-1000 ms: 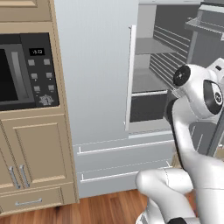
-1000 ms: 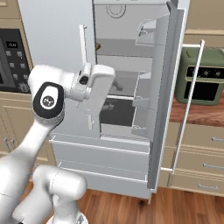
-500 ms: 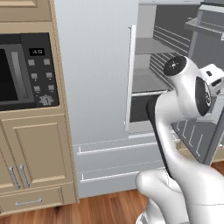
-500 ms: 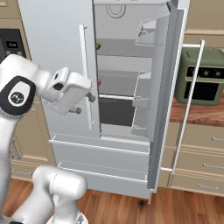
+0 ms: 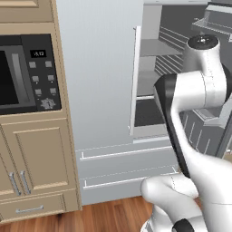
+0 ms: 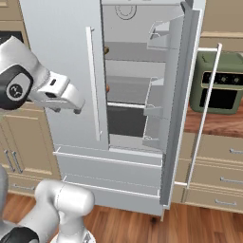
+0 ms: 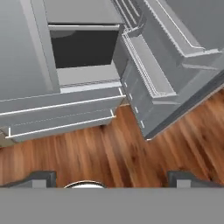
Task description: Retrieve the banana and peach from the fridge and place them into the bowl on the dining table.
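Inside the fridge [image 6: 61, 47], two small fruits are seen in the right base view, both half hidden behind the edge of the closed left door. A dark brownish one, taken to be the banana [image 6: 106, 49], lies on an upper shelf; an orange-brown round one, taken to be the peach [image 6: 108, 88], sits on the shelf below, toward 6 o'clock of the first. Little of either is shown, so shape cannot be judged further.

Since a second ago, the arm has been swung away from the open right compartment, and the hand is now held before the closed left door, at 9 o'clock of the peach and well apart from it. The right door is stood wide open, with its bins [image 6: 154, 33] facing inward.

In the hand view, the gripper [image 7: 111, 177] is pointed down at the wooden floor [image 7: 131, 153], with the two lower drawers [image 7: 61, 113] on the left. The fingers [image 7: 41, 177] are spread wide and released, with nothing between them.
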